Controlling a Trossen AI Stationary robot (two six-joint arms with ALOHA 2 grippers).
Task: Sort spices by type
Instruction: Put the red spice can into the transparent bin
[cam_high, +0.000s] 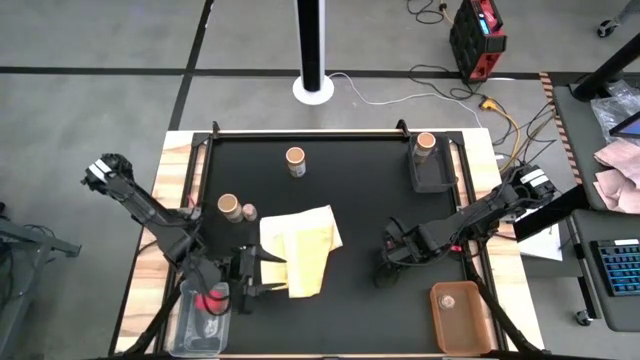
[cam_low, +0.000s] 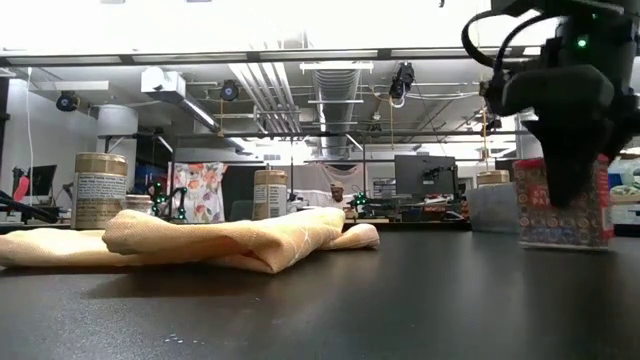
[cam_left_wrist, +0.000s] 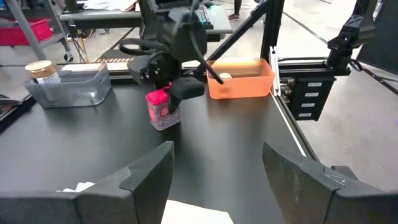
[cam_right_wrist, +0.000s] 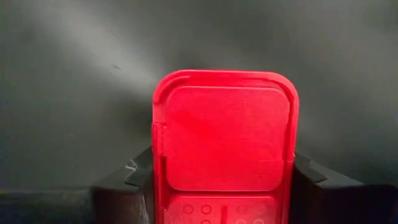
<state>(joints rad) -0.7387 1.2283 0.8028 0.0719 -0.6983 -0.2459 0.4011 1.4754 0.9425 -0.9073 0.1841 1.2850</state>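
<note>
1. Closing in on a red-lidded spice container, the right gripper is standing directly over it, one dark finger flanking each side of the square lid; the fingers look to be right against the sides, but whether they are already pressing I cannot tell
2. Sitting upright on the black table between those fingers, the container is showing in the left wrist view as a small clear-bodied block with a red cap
3. Judging its handling: it is looking light, rigid and smooth-sided, so slipping or tipping is the likely risk; gripping across the flat opposite sides just under the cap, as the fingers are now lined up, is seeming the safest hold
4. Lying near this gripper, on the side toward the table's front edge, an orange bin is holding one tiny pale round item; farther off, toward the back edge, a dark tray is carrying a tan-topped jar
5. Waiting well away across a folded yellow cloth, the left gripper is hanging with fingers apart and holding nothing, just beside a clear bin with something red in it
6. Standing loose beyond that, two more tan-topped jars are awaiting sorting
</note>
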